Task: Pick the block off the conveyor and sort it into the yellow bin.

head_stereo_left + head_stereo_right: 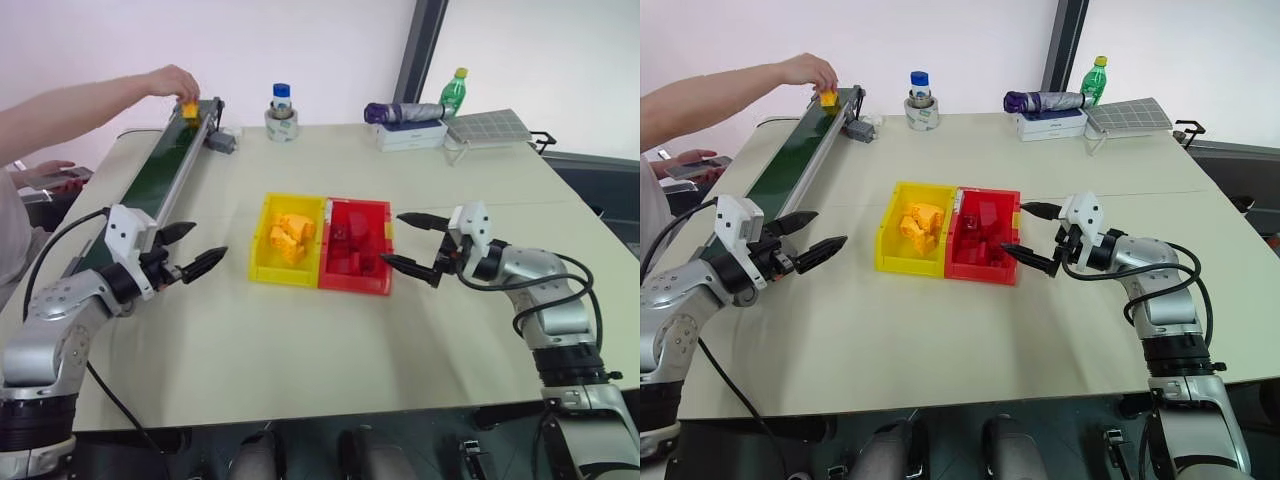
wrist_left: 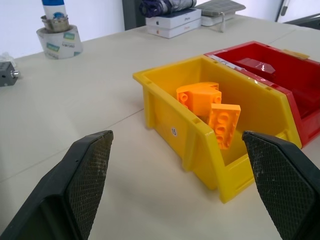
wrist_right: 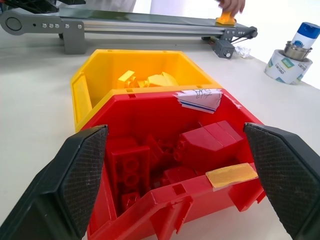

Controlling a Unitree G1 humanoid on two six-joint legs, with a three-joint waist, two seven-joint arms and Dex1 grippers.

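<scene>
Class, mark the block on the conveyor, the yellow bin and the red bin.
block (image 1: 188,109), left eye view, its yellow top under a person's hand.
yellow bin (image 1: 262,236), left eye view, its left wall.
red bin (image 1: 355,285), left eye view, its near rim.

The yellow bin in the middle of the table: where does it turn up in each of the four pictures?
Left eye view: yellow bin, mid-table, joined to the red bin.
Right eye view: just left of centre.
Left wrist view: centre right, its corner toward the camera.
Right wrist view: upper middle, behind the red bin.
Shared landmark: the red bin, joined to it in all four.
</scene>
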